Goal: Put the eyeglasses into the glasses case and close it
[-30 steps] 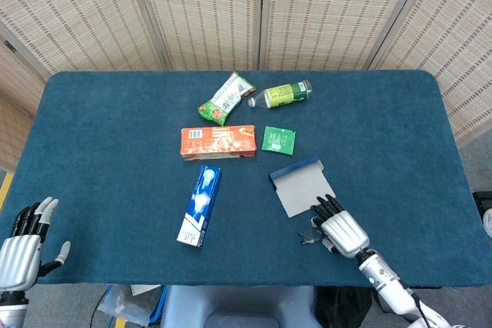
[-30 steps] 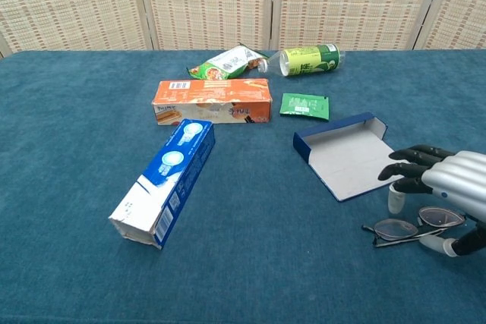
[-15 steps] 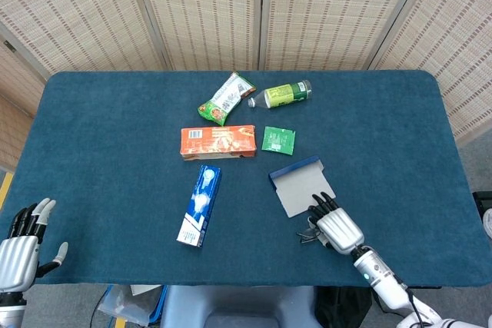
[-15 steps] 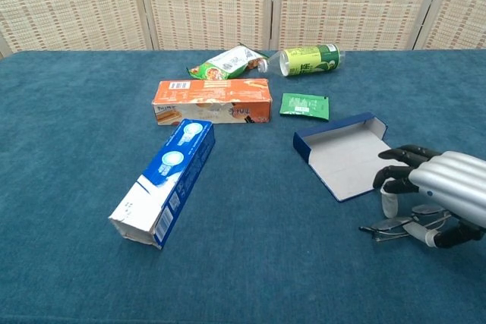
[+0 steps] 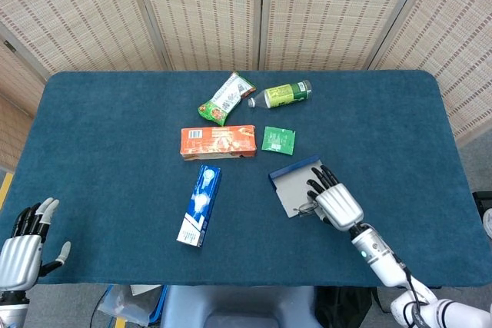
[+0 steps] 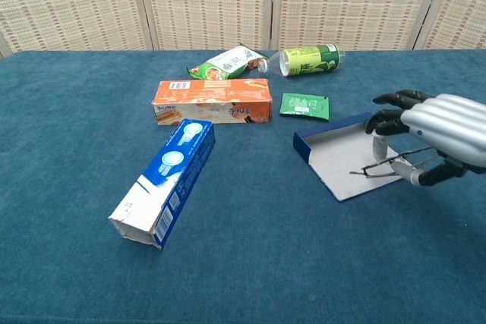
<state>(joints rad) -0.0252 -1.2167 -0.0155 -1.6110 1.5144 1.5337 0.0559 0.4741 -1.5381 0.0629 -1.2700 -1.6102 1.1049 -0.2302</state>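
The right hand point(image 6: 429, 130), pinching the glasses point(image 6: 383, 166), is now lifting them off the tabletop point(image 6: 76, 111) over the open case point(image 6: 342, 158); placing comes next.

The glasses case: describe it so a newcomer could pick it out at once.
On the blue table, look just in front of the small green sachet. The glasses case lies open beneath the right robot hand, the only box with a grey inside.

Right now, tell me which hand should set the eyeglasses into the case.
The right hand. It already holds the eyeglasses above the open glasses case. The left hand rests open at the near left table edge, far from both.
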